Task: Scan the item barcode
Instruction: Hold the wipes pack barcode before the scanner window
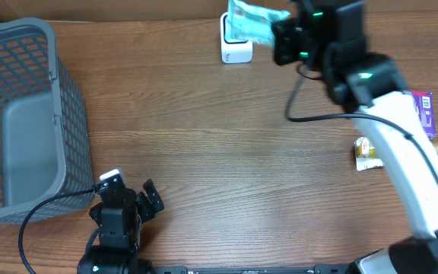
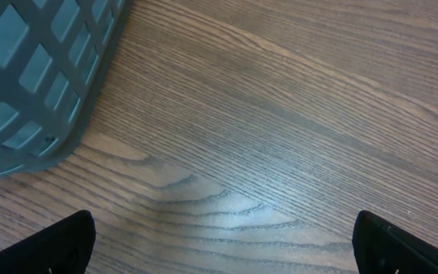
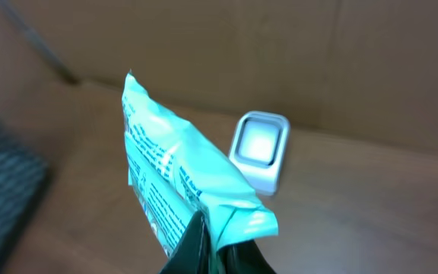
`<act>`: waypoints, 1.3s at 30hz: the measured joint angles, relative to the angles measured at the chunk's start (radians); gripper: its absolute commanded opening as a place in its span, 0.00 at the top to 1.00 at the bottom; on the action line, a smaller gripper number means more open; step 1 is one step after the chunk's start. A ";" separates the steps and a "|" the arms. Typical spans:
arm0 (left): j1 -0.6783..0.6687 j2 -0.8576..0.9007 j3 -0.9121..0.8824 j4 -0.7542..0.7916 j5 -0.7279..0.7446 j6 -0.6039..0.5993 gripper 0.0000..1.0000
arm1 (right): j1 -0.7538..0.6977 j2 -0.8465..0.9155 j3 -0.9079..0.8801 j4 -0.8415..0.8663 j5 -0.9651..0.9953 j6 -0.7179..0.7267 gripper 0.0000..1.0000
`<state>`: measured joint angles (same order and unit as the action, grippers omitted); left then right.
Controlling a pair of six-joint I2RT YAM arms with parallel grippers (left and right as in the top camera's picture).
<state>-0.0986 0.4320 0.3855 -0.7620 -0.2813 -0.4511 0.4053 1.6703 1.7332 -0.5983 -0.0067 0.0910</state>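
Note:
A teal plastic packet [image 1: 251,23] hangs in the air at the table's far edge, pinched at one end by my right gripper [image 1: 278,32], which is shut on it. In the right wrist view the packet [image 3: 181,179] rises from between the shut fingertips [image 3: 220,247], with printed text along its side. Just beyond it stands the white barcode scanner [image 1: 236,44], whose lit window [image 3: 259,143] faces the packet. No barcode shows on the packet. My left gripper [image 1: 131,199] sits near the front left of the table, open, with only bare wood between its fingertips [image 2: 59,243].
A grey mesh basket [image 1: 21,114] fills the left side, its corner [image 2: 36,76] close to my left gripper. A purple packet [image 1: 424,110] and a capped tube lie at the right, beside the right arm. A black cable hangs from the right arm.

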 measured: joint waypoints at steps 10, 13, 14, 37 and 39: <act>0.000 0.000 0.000 0.000 0.000 0.000 0.00 | 0.120 0.256 0.000 0.532 0.554 -0.390 0.96; 0.000 0.000 0.000 0.000 0.000 0.000 0.01 | 0.120 0.328 0.000 0.641 0.612 -0.591 0.96; 0.000 0.000 0.000 0.000 0.000 0.000 0.00 | 0.120 0.358 0.000 0.683 0.625 -0.666 0.96; 0.000 0.000 0.000 0.000 0.000 0.000 0.00 | 0.133 0.663 -0.002 0.977 0.691 -1.432 0.96; 0.000 0.000 0.000 0.000 0.000 0.000 0.00 | 0.138 0.663 -0.002 0.952 0.691 -1.437 0.96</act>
<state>-0.0986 0.4320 0.3855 -0.7620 -0.2817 -0.4511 0.5434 2.3337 1.7317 0.3538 0.6846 -1.3464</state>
